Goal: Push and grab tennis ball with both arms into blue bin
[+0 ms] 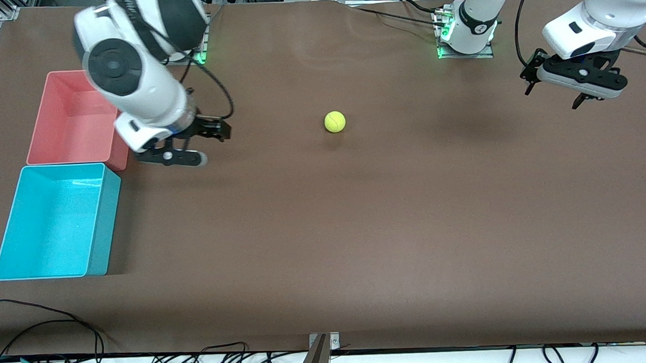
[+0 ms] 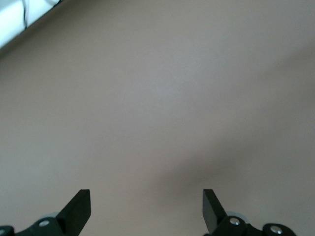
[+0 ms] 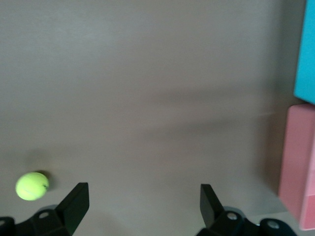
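Observation:
The yellow-green tennis ball (image 1: 334,121) lies alone on the brown table, about midway between the two arms; it also shows in the right wrist view as the ball (image 3: 32,186), off to one side of the fingers. My right gripper (image 1: 172,156) (image 3: 142,199) hangs open over the table between the ball and the bins, with nothing between its fingers. My left gripper (image 1: 553,96) (image 2: 146,204) hangs open and empty over bare table at the left arm's end, well away from the ball. The blue bin (image 1: 105,224) (image 3: 305,54) stands at the right arm's end.
A pink-red bin (image 1: 41,128) (image 3: 298,162) stands against the blue bin, farther from the front camera. Cables (image 1: 62,324) lie along the table's edge nearest the front camera. A wide stretch of brown table separates the ball from the bins.

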You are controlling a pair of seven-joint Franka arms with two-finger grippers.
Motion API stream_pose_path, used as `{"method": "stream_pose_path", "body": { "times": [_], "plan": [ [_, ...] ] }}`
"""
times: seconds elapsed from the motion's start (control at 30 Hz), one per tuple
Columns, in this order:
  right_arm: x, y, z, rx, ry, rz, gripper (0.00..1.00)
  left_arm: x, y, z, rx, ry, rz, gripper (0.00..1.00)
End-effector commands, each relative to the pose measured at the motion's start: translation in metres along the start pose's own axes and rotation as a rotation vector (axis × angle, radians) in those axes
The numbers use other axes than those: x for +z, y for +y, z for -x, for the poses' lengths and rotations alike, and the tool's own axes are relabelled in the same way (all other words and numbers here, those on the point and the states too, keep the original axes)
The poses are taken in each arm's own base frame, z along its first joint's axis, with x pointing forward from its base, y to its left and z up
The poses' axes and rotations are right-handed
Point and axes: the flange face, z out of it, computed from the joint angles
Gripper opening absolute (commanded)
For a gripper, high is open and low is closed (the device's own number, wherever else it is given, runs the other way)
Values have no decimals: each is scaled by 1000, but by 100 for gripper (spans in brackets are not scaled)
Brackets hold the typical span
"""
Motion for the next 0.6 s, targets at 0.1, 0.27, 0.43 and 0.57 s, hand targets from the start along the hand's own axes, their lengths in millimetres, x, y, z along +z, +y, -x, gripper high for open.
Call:
{"method": "stream_pose_path", "body": {
  "times": [0.1, 0.27, 0.43, 0.57],
  "plan": [
    [31, -65, 29, 86, -76, -89, 100, -37, -16, 9, -172, -11, 100, 100],
    [63, -110, 60, 48, -94, -50, 100, -50, -22, 19, -284, -60, 111, 100],
    [96, -157, 92, 93, -77, -37, 100, -56, -22, 23, -357, -91, 115, 100],
    [134, -199, 122, 114, -46, -40, 100, -62, -25, 25, -371, -95, 116, 100]
  ]
}}
